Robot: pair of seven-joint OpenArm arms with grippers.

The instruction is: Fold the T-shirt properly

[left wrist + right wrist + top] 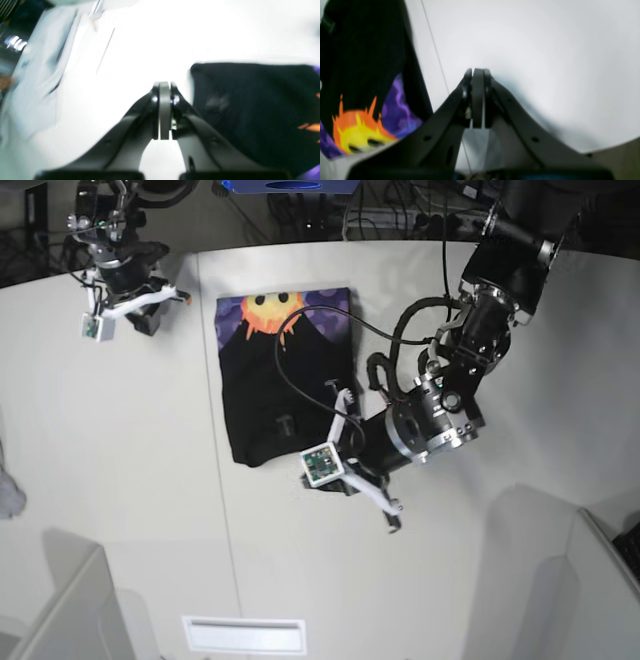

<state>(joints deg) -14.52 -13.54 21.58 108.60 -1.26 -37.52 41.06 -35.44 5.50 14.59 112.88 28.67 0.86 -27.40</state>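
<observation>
Looking at the T-shirt (285, 385): lies mid-table (120, 480), folded into a broad rectangle, sun print at the far end. Soft, light cloth, will sag and slide; pinch hem corners, through all layers. Left gripper (164, 86) jaws together, empty, beside its near edge. Right gripper (477, 72) likewise closed, well apart. Wrist views blurred, layer count probably three.

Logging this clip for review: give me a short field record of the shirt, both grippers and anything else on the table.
shirt: T-shirt lies folded into a broad rectangle on the white table, sun print showing at its far end
left gripper: left gripper shut, empty, above bare table beside the shirt's edge
right gripper: right gripper shut, empty, over bare table away from the shirt
other: grey-white cloth at the table's edge in the base view
blur: both wrist views are blurred
</observation>
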